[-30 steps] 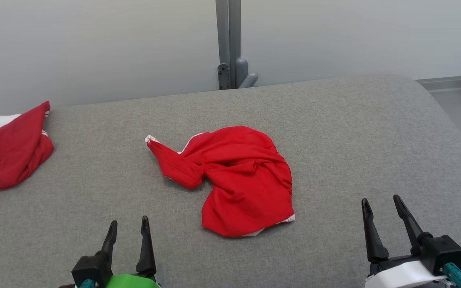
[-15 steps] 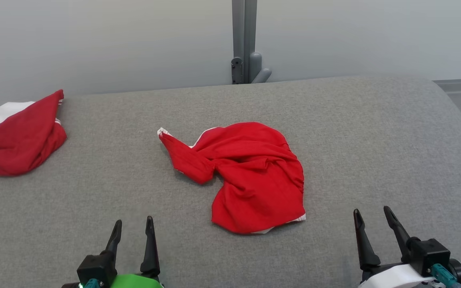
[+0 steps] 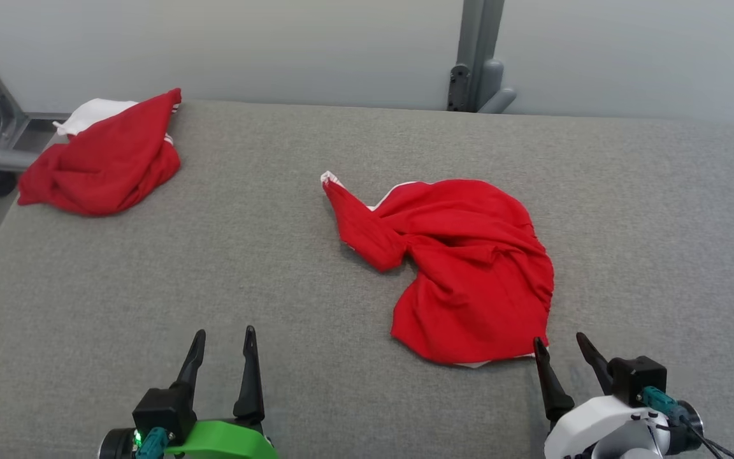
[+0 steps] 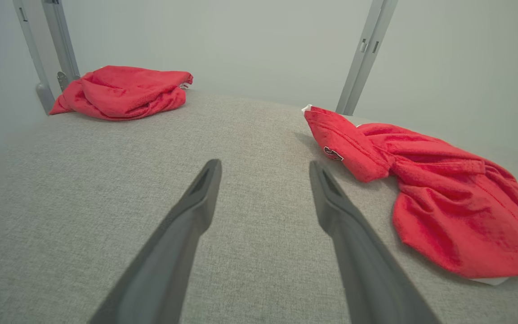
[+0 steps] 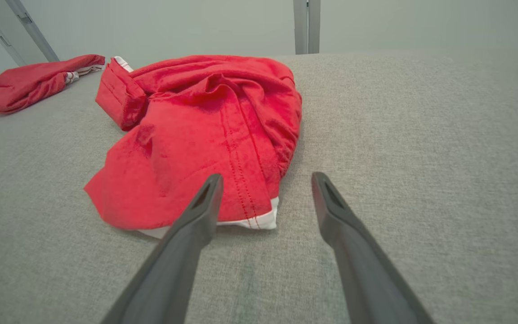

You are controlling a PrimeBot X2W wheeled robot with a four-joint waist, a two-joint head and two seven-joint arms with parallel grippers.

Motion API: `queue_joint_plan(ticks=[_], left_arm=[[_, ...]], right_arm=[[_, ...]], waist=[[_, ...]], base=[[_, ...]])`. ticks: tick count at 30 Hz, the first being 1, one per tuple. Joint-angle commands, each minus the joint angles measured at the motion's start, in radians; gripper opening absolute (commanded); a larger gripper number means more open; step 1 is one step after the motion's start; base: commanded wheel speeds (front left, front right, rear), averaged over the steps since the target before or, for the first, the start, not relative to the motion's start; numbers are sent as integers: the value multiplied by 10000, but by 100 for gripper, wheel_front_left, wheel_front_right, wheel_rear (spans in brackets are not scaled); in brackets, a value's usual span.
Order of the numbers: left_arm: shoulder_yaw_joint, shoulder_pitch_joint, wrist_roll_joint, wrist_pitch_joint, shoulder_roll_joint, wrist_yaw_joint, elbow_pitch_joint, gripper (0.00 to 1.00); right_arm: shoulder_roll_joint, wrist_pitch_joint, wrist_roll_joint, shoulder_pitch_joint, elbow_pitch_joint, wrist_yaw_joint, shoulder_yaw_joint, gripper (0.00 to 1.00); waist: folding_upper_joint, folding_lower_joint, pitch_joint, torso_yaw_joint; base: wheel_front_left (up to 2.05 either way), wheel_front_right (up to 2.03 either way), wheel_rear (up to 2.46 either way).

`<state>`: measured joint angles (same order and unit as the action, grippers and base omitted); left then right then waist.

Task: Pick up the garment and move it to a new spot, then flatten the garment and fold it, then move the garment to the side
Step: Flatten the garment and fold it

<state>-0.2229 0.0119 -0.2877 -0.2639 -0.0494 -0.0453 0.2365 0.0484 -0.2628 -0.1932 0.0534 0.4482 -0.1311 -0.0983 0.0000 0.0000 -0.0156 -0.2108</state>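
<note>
The garment lies crumpled right of centre on the surface. Since the earlier frames the view has been turned and the right gripper, fingers apart, brought beside the lower hem; the left gripper is also apart, empty. Pickup is judged next.

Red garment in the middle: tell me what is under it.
The red garment lies crumpled on the grey padded surface. A white layer peeks out under its near edge. Whatever else lies beneath is covered by the cloth.
</note>
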Motion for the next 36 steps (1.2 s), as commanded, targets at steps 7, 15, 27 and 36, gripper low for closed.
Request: queue_joint_plan(ticks=[7, 15, 27, 36], left_arm=[[-36, -221, 53, -5, -18, -46, 1, 100], [-4, -19, -37, -5, -17, -155, -32, 100], [-167, -18, -31, -5, -19, -138, 1, 100], [-409, -153, -166, -5, -19, -88, 76, 100]], right_arm=[[35, -35, 76, 943, 1745, 7, -23, 100], [35, -35, -446, 1066, 1837, 7, -229, 19], [40, -37, -15, 1261, 168, 7, 470, 0], [22, -35, 937, 2747, -938, 7, 304, 0]], waist=[[0, 0, -617, -1165], [0, 0, -570, -1062], [0, 0, -415, -562], [0, 0, -425, -1093]], base=[[0, 0, 0], [0, 0, 0], [0, 0, 0], [0, 0, 0]])
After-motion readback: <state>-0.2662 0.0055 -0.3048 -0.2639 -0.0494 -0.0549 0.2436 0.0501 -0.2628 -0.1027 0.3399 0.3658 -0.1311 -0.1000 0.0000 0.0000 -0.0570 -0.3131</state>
